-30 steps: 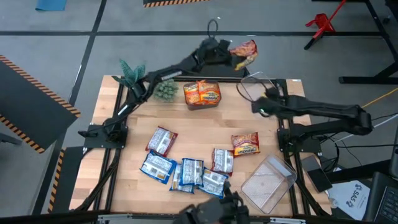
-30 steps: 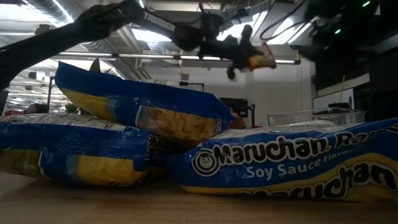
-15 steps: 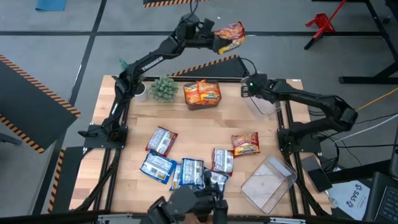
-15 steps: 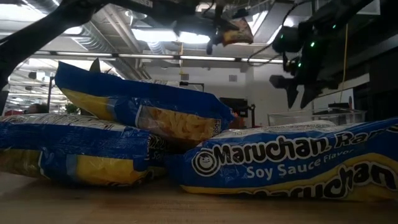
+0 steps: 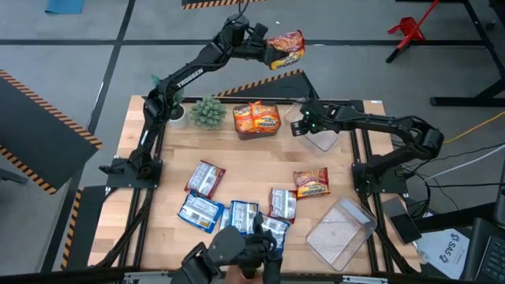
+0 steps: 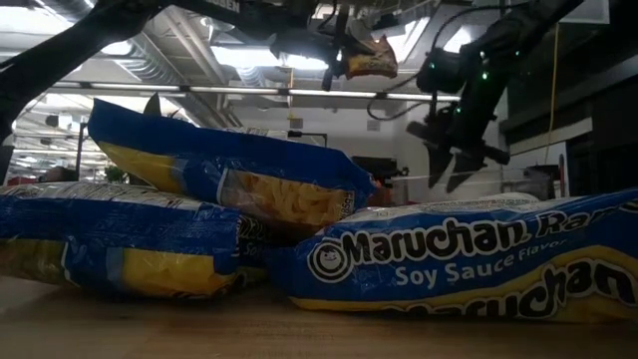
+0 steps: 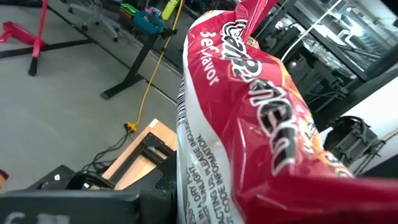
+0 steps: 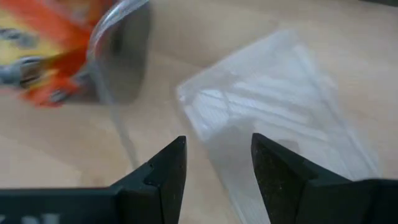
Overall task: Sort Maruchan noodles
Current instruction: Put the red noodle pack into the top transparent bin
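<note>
Where the table's far edge [image 5: 237, 98] gives way to grey floor, raised high on the left gripper [image 5: 263, 46]: a red-brown packet [image 5: 286, 46], pinched firmly at one end, the rest jutting out toward the right arm's side. Fills most of the left wrist view, crinkled and tilted, lettering running steeply downward. Hangs well above the table in the low view, apart from all else. Over at the far right corner, the right gripper [image 8: 217, 168] hovering just above an upright clear bin [image 5: 325, 136], fingers [image 8: 163, 175] spread with nothing between them. Beside that, toward the middle of the far edge, a second bin [image 5: 254, 132] with orange packets [image 5: 256, 118] inside. Just left of it, a small green plant [image 5: 209, 111], and another plant [image 5: 166, 91] at the far left corner. On bare wood near the front edge, a loose cluster of blue-and-white packets [image 5: 229, 217], some overlapping. Slightly apart, toward the right, one orange-red packet [image 5: 311, 181] lying flat. At the near right corner, a third bin [image 5: 341, 233], sitting upright. Close to the low camera, two blue packets stacked at left and a soy sauce packet [image 6: 459, 261] at right.
</note>
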Robot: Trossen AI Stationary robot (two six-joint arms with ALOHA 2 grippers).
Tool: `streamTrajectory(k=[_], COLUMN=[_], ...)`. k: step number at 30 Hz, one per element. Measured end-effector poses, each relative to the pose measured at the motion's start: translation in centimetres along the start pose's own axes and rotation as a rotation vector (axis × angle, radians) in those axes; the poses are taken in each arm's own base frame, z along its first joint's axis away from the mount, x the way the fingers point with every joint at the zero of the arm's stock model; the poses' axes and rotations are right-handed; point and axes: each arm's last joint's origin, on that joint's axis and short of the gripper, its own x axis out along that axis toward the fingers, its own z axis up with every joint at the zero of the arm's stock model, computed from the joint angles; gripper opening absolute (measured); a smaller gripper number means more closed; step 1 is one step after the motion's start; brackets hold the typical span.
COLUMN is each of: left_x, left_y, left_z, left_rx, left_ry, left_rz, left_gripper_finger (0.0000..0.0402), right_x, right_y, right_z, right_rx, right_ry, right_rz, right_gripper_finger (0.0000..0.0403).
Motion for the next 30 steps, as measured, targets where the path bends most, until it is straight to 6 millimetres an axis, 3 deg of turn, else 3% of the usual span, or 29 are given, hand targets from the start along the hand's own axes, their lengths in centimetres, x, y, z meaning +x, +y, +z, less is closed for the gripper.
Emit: streamTrajectory(k=[5,10,13,16,20,23,30], left_x=[0.0,0.2,1.0,2.9,5.9,7.6,10.4], left_y=[0.2,0.4,0.0,-1.2,-2.4,-2.2,1.3], left_z=[-0.6,-2.1,-3.6,-6.3,-9.9,-12.0,-15.9], left_rx=[-0.003,-0.038,-0.016,0.062,0.117,0.109,0.01], left_ry=[0.064,0.185,0.248,0.292,0.295,0.307,0.341], left_rz=[-0.004,0.032,0.054,0.079,0.054,0.036,0.099], left_gripper_finger=[0.0131,0.0131,0.0131,0.0131,0.0132,0.0132,0.0132], right_x=[-3.1,-11.8,-17.5,-21.4,-23.5,-24.2,-24.0], right_y=[1.3,1.3,0.0,-1.7,-3.6,-4.7,-4.4], right_z=[0.5,1.1,0.1,-1.2,-2.6,-3.3,-3.5], right_rx=[-0.045,-0.052,0.001,0.058,0.144,0.183,0.172], right_ry=[-0.073,-0.214,-0.299,-0.421,-0.527,-0.537,-0.496], right_rz=[0.005,0.059,0.059,0.041,0.026,0.035,0.052], right_gripper_finger=[0.0165,0.0165,0.0165,0.0165,0.0165,0.0165,0.0165])
